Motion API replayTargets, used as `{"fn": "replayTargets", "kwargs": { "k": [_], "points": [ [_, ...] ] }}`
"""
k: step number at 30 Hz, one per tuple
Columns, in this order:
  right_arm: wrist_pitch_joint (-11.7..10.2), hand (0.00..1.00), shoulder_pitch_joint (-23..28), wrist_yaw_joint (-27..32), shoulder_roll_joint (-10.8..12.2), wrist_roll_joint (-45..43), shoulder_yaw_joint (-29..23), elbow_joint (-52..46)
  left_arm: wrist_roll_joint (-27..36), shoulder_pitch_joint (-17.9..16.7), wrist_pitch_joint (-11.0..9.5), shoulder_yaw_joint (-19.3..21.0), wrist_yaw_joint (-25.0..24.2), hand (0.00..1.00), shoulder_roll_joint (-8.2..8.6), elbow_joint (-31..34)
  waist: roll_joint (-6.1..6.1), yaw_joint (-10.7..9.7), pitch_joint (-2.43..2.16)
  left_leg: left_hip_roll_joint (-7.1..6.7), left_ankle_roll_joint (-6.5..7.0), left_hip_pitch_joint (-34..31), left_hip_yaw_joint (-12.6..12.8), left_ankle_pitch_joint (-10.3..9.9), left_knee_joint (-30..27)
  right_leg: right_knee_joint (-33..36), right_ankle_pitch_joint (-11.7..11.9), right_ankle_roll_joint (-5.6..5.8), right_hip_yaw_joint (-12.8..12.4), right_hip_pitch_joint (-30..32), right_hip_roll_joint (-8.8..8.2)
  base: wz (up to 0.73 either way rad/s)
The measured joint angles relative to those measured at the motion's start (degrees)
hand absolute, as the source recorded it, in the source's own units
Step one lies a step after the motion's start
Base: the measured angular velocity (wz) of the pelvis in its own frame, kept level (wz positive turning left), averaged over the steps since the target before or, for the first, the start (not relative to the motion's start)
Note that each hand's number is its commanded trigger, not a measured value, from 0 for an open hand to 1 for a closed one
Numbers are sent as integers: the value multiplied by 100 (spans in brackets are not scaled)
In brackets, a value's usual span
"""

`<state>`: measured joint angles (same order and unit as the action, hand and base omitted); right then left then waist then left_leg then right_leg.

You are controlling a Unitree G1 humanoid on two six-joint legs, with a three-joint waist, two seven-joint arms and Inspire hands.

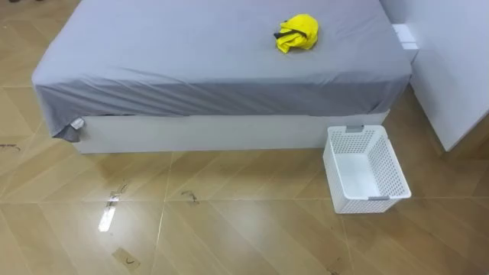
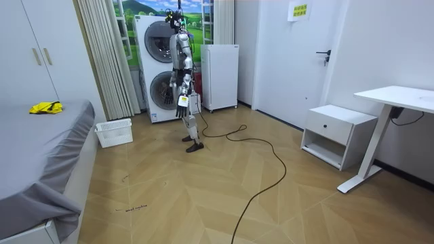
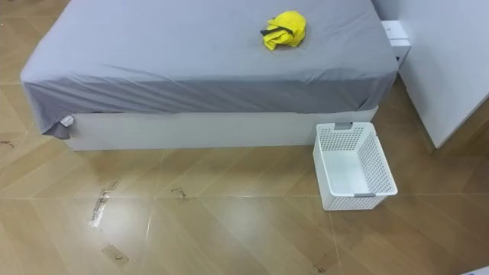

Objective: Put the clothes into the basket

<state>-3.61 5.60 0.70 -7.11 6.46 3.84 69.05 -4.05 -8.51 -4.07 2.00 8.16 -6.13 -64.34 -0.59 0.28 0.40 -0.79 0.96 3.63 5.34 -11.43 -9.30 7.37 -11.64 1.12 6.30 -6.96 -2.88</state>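
A crumpled yellow garment [image 1: 297,33] with a dark strip lies on the grey bed [image 1: 191,61], toward its far right part; it appears as well in the room view [image 2: 45,107]. A white perforated basket [image 1: 365,169] with nothing in it stands on the floor just in front of the bed's right end, also seen in the room view [image 2: 114,132]. I stand upright in front of the stacked washing machines [image 2: 158,68], a few steps from the basket. My hands [image 2: 182,102] hang low by my hips, too small to read.
A white cabinet side [image 1: 451,69] stands right of the bed and basket. Wooden floor [image 1: 191,229] stretches between me and the bed. A dark cable [image 2: 264,169] trails across the floor behind me. A nightstand [image 2: 336,132] and desk [image 2: 400,98] stand at the room view's right.
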Motion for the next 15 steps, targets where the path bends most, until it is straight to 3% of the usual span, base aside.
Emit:
{"fn": "replayTargets", "kwargs": {
  "k": [15],
  "points": [
    [2, 0, 9, -279, 0, 167, -3, -20, 1, -1, -1, 17, -29, 0, -8, 10, 23, 8, -24, 0, 0, -5, -2, 0, -14, 25, 0, 0, -1, 5, -2, 0]
  ]
}}
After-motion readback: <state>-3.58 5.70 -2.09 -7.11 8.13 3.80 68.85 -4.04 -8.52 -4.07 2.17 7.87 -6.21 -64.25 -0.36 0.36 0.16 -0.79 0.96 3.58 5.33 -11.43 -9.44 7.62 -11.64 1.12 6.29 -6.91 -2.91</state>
